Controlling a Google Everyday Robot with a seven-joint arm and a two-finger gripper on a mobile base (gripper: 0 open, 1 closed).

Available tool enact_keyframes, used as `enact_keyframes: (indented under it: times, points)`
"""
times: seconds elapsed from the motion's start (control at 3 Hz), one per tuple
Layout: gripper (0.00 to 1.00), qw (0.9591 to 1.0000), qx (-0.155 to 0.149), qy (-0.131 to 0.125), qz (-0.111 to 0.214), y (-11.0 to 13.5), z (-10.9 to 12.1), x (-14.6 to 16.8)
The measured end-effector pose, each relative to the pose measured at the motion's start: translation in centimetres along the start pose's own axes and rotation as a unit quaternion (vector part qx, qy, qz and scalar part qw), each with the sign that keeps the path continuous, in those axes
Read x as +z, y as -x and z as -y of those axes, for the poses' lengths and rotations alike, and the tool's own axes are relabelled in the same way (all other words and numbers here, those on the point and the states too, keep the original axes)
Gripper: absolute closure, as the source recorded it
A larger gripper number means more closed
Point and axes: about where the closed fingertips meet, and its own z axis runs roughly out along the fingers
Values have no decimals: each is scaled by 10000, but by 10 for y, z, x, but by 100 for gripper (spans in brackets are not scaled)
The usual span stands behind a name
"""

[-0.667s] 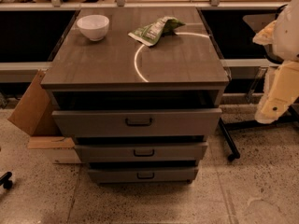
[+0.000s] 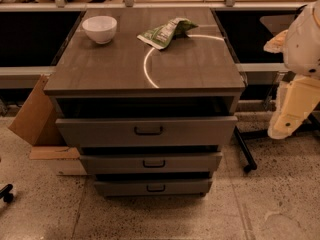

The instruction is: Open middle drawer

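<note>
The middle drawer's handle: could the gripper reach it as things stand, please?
Probably yes: the handle faces open floor with nothing before it, and the gripper hangs off to the right, beside the cabinet.

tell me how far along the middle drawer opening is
Nothing looks done: the grey-brown middle drawer sits back behind the taller drawer front above, its small dark loop handle untouched. In hand: the cream gripper hangs right of the cabinet, apart from it. Left: reach that handle, grip, pull.
</note>
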Motion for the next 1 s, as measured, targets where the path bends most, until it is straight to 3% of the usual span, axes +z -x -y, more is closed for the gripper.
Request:
enact_keyframes:
  times: [0.33, 0.67, 1.0]
  points:
    - [0, 9987, -476, 92, 157, 9, -16, 28]
    - [0, 9943, -978, 313, 301, 19, -37, 65]
    - [0, 9883, -1288, 667, 473, 27, -63, 110]
